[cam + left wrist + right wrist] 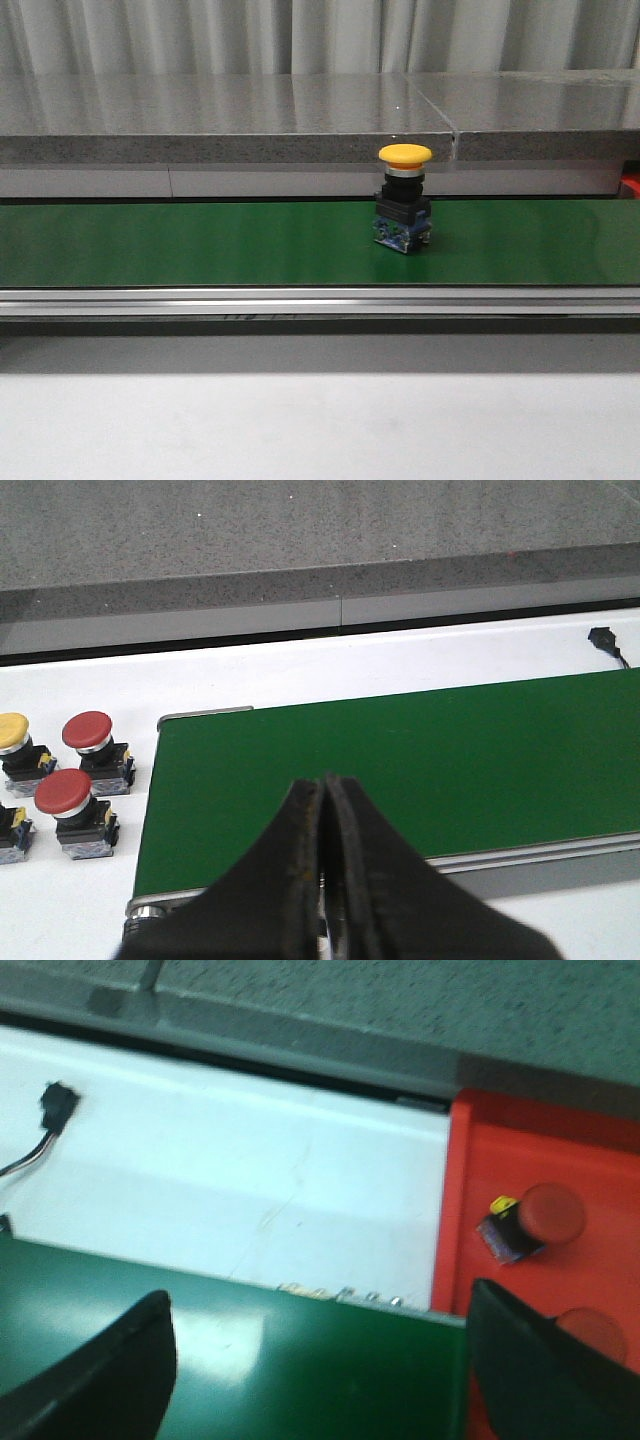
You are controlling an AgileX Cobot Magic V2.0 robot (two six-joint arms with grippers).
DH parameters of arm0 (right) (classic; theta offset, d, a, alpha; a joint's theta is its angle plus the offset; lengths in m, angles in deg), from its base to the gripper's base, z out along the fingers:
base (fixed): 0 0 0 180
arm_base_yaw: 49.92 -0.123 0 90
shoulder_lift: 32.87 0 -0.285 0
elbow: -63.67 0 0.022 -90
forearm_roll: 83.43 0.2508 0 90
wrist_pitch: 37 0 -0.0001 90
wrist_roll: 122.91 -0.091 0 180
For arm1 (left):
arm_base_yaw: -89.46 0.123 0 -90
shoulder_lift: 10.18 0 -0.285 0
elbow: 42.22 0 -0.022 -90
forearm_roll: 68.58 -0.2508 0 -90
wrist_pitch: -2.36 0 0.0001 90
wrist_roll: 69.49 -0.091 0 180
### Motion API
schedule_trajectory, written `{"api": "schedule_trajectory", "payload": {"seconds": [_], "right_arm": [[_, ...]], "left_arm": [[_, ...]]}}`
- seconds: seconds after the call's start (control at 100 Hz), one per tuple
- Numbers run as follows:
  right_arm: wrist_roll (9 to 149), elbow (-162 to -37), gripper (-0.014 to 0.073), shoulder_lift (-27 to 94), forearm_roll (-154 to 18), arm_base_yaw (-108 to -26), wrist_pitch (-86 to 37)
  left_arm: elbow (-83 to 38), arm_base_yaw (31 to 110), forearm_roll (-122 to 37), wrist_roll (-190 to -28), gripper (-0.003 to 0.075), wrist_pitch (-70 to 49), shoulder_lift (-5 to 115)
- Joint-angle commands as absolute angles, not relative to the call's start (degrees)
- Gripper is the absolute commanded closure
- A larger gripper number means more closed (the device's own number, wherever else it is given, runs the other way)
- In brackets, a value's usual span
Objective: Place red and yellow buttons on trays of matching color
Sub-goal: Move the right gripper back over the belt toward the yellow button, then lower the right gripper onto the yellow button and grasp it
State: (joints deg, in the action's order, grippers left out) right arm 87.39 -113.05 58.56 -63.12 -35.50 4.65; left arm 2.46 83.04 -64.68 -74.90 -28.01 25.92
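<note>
A yellow button (404,209) on a black base stands upright on the green belt (200,245), right of the middle. No gripper shows in the front view. My left gripper (323,783) is shut and empty over the belt's left end (450,760). Beside that end, two red buttons (90,738) (66,800) and a yellow button (14,738) stand on the white table. My right gripper (318,1345) is open and empty over the belt's right end (300,1370). A red tray (540,1180) beside it holds two red buttons (545,1215) (592,1332). No yellow tray is in view.
A grey stone ledge (300,120) runs behind the belt. A metal rail (300,300) edges the belt's front. A black connector with a cable (50,1110) lies on the white table (250,1180); it also shows in the left wrist view (605,640).
</note>
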Motion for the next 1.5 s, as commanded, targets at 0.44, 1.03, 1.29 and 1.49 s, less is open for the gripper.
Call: {"api": "schedule_trajectory", "payload": {"seconds": [0.44, 1.03, 1.29, 1.49], "right_arm": [[88.0, -102.5, -0.0001, 47.7, -62.4, -45.8, 13.7], [89.1, -102.7, -0.0001, 57.4, -62.5, -56.4, 6.4], [89.1, -102.7, -0.0001, 61.3, -62.4, -58.0, -0.6], [89.1, -102.7, 0.0001, 63.0, -62.4, -58.3, -3.5]], "left_arm": [[1.0, 82.6, -64.0, -74.5, 0.0739, -23.9, 26.1], [1.0, 82.6, -64.0, -74.5, 0.0739, -23.9, 26.1], [1.0, 82.6, -64.0, -74.5, 0.0739, -23.9, 26.1], [1.0, 82.6, -64.0, -74.5, 0.0739, -23.7, 26.1]]}}
